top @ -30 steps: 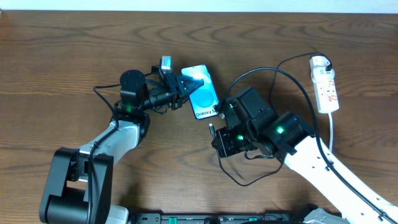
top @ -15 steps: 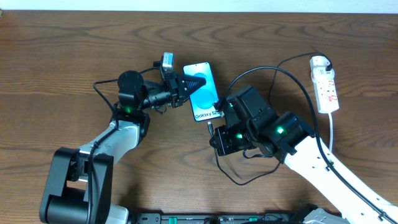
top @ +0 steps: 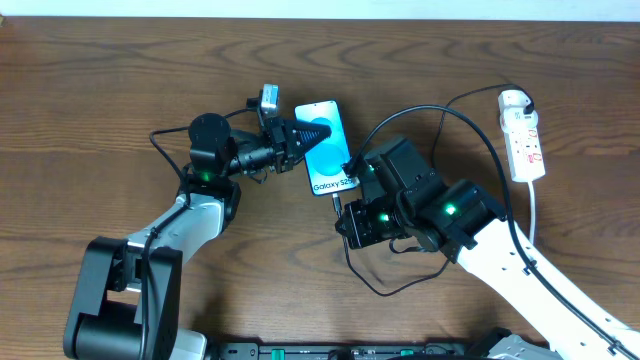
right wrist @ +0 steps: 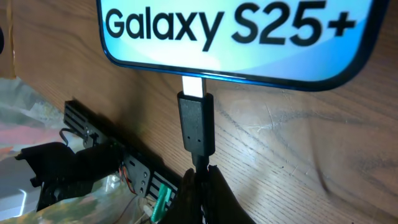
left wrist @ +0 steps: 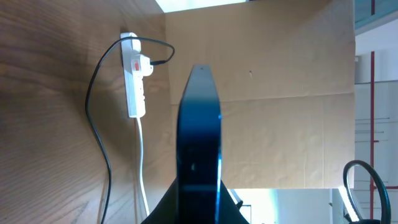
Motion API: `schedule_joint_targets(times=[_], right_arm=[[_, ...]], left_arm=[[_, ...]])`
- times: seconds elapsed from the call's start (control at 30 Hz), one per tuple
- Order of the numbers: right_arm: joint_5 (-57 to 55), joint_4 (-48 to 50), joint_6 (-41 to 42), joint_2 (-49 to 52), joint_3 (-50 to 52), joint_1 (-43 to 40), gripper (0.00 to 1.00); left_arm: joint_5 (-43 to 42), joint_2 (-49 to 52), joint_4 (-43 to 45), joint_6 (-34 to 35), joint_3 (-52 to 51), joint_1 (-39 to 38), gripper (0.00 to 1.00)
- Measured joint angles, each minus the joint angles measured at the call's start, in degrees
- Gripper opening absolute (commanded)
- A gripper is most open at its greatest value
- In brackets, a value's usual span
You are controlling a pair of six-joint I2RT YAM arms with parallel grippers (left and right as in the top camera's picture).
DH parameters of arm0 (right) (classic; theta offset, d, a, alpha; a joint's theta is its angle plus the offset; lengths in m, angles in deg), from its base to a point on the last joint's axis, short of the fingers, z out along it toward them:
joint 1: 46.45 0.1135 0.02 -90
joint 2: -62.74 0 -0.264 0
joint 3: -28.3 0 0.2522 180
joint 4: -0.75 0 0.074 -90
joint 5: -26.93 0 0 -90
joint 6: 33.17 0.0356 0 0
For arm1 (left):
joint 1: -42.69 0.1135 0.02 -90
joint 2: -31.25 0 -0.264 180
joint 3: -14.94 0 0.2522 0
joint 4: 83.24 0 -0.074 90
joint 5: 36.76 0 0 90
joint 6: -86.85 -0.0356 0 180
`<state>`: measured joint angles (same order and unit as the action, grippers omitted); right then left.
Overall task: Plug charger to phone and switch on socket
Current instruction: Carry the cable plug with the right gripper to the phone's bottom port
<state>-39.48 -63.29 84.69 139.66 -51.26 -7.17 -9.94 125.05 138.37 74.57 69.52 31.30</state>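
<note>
Blue-screened phone (top: 325, 148) reading "Galaxy S25+" is at mid-bench (top: 100, 80), long axis running near to far, bottom edge nearest, its left edge pinched by the left hand (top: 303, 134). Pinching the charger (right wrist: 196, 127), the right hand (right wrist: 200, 180) holds its plug tip pointing far, touching the phone's bottom port.

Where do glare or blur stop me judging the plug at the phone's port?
Right wrist: the small black charger plug is sharp, but its metal tip is washed white by glow from the blue-screened phone. Left wrist: the phone's edge is a dark, soft silhouette; the white power strip is crisp. Overhead: even light, plug too small.
</note>
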Motion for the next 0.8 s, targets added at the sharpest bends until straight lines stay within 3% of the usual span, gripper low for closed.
schedule_joint_targets(times=[0.8], right_arm=[[-0.3,-0.5,0.9,0.0,0.0,0.0,0.01]], left_arm=[[-1.0,0.0,0.0,-0.5,0.0,0.0,0.08]])
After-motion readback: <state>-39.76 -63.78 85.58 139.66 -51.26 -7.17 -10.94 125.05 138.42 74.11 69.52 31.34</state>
